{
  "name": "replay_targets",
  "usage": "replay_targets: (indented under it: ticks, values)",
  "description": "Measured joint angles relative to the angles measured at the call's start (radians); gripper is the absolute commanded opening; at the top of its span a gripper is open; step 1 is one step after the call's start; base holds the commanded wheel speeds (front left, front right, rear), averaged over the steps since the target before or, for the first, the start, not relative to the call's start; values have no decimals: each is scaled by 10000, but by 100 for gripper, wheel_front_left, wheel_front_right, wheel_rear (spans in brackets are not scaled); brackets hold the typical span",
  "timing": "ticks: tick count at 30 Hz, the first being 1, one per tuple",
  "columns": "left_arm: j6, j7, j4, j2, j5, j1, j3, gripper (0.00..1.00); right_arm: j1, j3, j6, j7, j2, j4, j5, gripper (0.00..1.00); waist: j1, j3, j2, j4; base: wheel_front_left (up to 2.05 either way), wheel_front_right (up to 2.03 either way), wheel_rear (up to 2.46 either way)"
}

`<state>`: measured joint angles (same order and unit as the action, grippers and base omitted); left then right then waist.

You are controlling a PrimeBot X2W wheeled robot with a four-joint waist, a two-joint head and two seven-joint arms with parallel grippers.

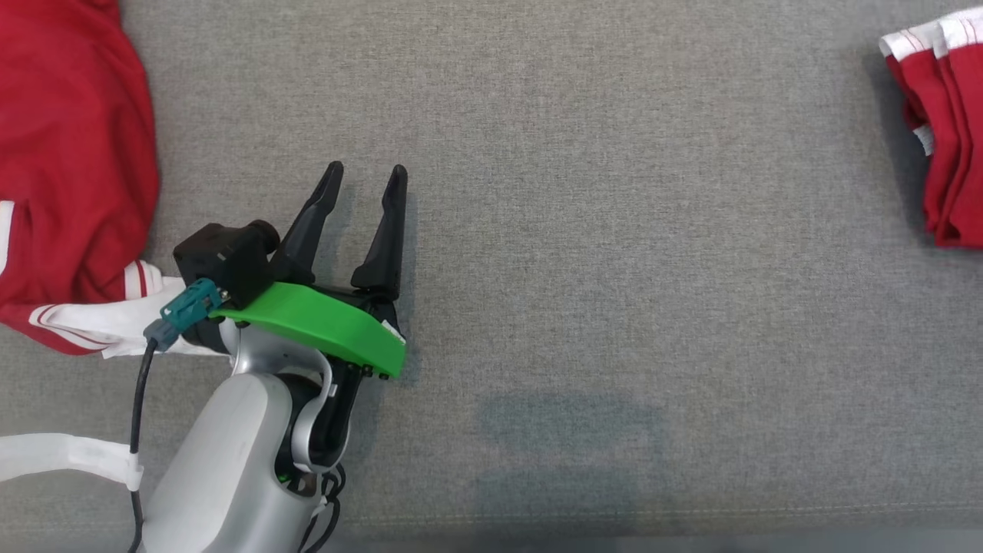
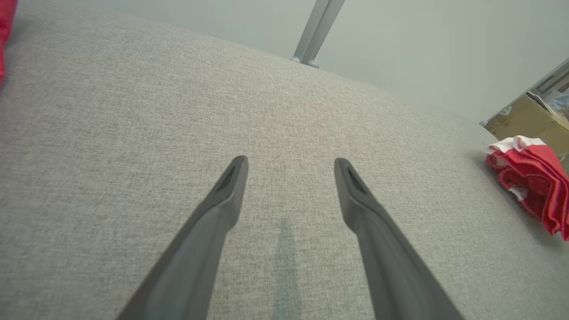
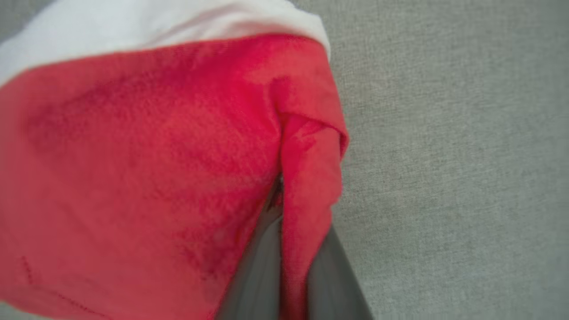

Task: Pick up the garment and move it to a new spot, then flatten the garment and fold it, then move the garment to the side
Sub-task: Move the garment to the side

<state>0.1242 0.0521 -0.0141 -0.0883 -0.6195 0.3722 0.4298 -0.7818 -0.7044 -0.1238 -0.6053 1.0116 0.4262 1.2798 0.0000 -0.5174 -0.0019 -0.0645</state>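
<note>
My right gripper [image 3: 278, 195] is shut on a fold of the red garment [image 3: 146, 155], which has a white band along its top edge. The cloth hides the fingertips. At the far right edge of the grey fabric surface [image 1: 614, 230] lies a folded red garment [image 1: 948, 138] with white trim; it also appears at the right of the left wrist view as the folded garment [image 2: 533, 186]. My left gripper [image 1: 366, 170] hovers open over bare surface at the lower left, nothing between its fingers [image 2: 222, 200], well away from the folded piece.
A second, loose red garment [image 1: 69, 153] with white striped cuffs lies at the far left, just beside my left wrist. Beyond the surface's far edge stand a grey metal post [image 2: 315, 31] and a cardboard box [image 2: 529, 120]. The surface's front seam [image 1: 614, 518] runs along the bottom.
</note>
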Motion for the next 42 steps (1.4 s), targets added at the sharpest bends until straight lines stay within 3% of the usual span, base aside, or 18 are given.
replay_targets:
  ticks: [6,11,12,13,14,30,37,42]
  values:
    - [0,-73,115,-19,81,95,-13,100,205,-96,-2,217,384,644,-489,0,0,-40,0,244,0,0,0]
    - [0,-75,171,-165,94,191,-98,100,320,35,0,786,230,886,-564,0,0,11,0,378,0,0,0]
    - [0,-82,182,-182,94,193,-92,100,360,-29,0,907,242,940,-727,24,0,17,0,401,0,0,0]
    - [0,-117,194,-174,94,198,-75,100,419,-71,-2,1062,265,1039,-878,70,0,21,0,415,0,0,0]
    - [0,-142,213,-157,94,211,-58,100,508,-75,-2,1183,293,1154,-984,100,0,22,0,420,0,0,0]
    - [-2,245,924,-109,77,206,-180,100,1474,-153,-4,2752,-222,2978,-1553,100,0,691,0,543,0,0,0]
    - [-4,882,1333,-320,144,-126,-746,100,1285,587,-12,5762,-554,2291,-2270,100,0,1412,0,564,0,0,0]
    - [-4,1377,1626,-832,397,-616,-1170,100,1244,853,-12,7871,-1244,1762,-2999,100,0,2021,0,586,0,0,0]
